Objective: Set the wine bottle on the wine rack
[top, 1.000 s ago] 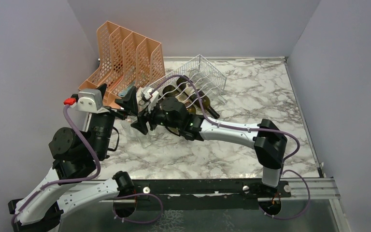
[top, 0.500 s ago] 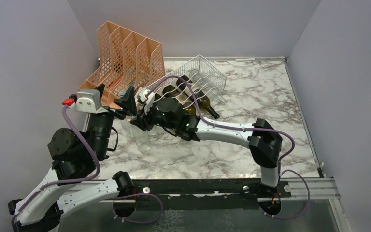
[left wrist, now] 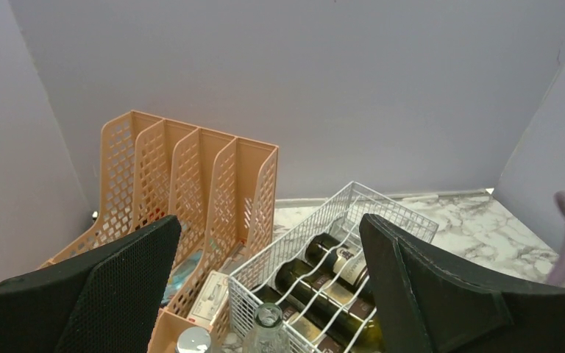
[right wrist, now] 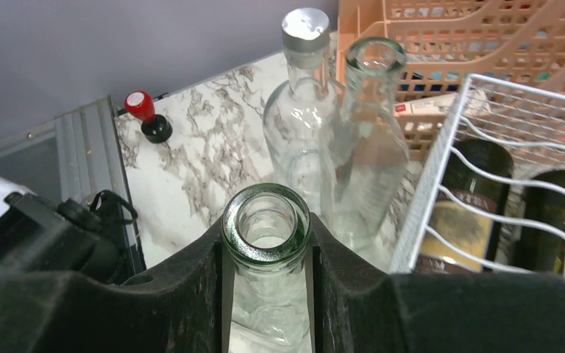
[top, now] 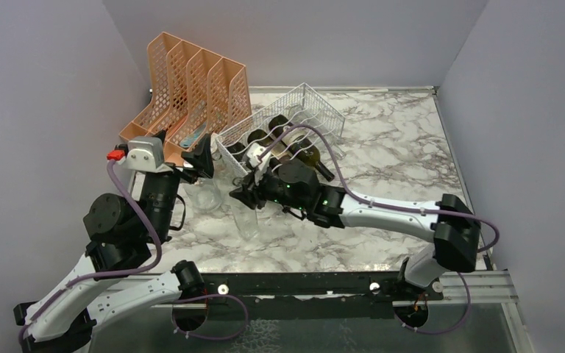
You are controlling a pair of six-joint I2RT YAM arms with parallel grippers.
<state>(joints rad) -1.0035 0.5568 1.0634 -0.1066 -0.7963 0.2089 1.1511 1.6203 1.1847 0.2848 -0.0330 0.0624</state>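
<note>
The wine bottle point(top: 246, 220), clear glass with a round open mouth, stands upright over the veined marble table point(top: 390, 154), near the front corner of the wine rack point(top: 325, 104) and outside it. Whether its base touches the marble cannot be told from above. The right gripper point(top: 247, 197) is clamped on its neck. The rack is thin white wire bent into wavy rows, and several dark bottles point(top: 298, 151) lie in its cradles. Behind it leans an orange perforated plastic file organizer point(top: 191, 77). The left gripper point(top: 184, 147) hovers beside the organizer with its fingers spread wide and nothing between them.

From the left wrist, the left gripper's point(left wrist: 268, 220) two black textured fingers point(left wrist: 118, 294) stand far apart. Between them show the organizer's point(left wrist: 191, 176) lattice walls and the rack's point(left wrist: 390, 209) wire grid, with labelled dark bottles point(left wrist: 324, 272) lying side by side in it. Two clear necks poke up at the bottom edge.

From the right wrist, the right gripper's point(right wrist: 266, 287) matte black pads press both sides of the wine bottle's point(right wrist: 266, 220) greenish glass neck, just under its thick lip. Beyond it stand two more clear bottles close together, a capped bottle point(right wrist: 303, 103) with a silver screw top and an open-mouthed bottle point(right wrist: 368, 140). To the right is the rack's point(right wrist: 430, 198) wire side, with the dark bottles point(right wrist: 482, 213) behind it.
</note>
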